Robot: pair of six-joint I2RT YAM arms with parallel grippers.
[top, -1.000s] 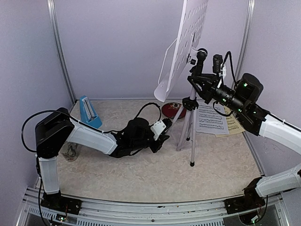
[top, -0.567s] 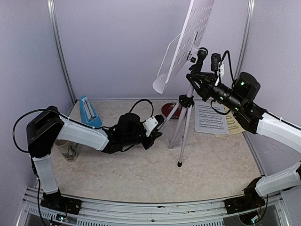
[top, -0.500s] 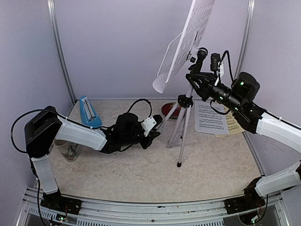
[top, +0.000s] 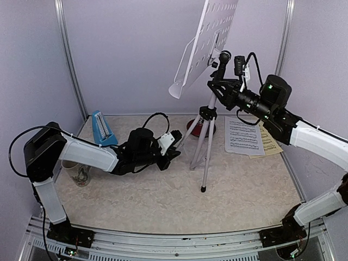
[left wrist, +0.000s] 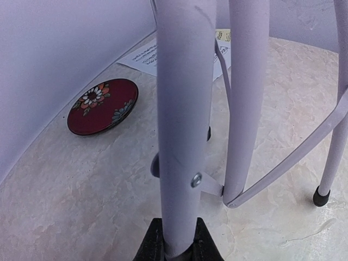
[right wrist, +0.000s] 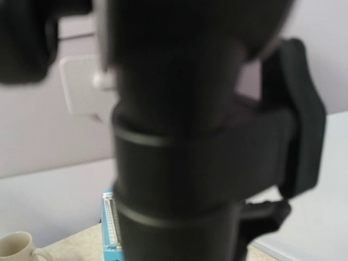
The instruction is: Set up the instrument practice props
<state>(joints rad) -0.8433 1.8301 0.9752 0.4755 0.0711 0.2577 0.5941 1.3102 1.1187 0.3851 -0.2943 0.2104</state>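
Observation:
The music stand has a white perforated desk [top: 208,38] on a silver tripod [top: 205,142]. My left gripper [top: 174,143] is shut low on one tripod leg [left wrist: 182,125], which runs up between its jaws in the left wrist view. My right gripper [top: 217,83] is shut on the stand's black neck [right wrist: 179,136], which fills the blurred right wrist view. The white music sheet [top: 243,136] and the yellow one [top: 269,143] lie flat at the right wall. The blue metronome [top: 102,129] stands at the back left.
A red flowered plate [top: 196,126] lies behind the tripod and shows in the left wrist view [left wrist: 103,105]. A white patterned mug [top: 81,174] sits by the left arm. Walls close in the left, back and right sides.
Both arms have carried the stand to the left. Its front foot has shifted left and its desk has swung left and up. The left arm has drawn back toward the left.

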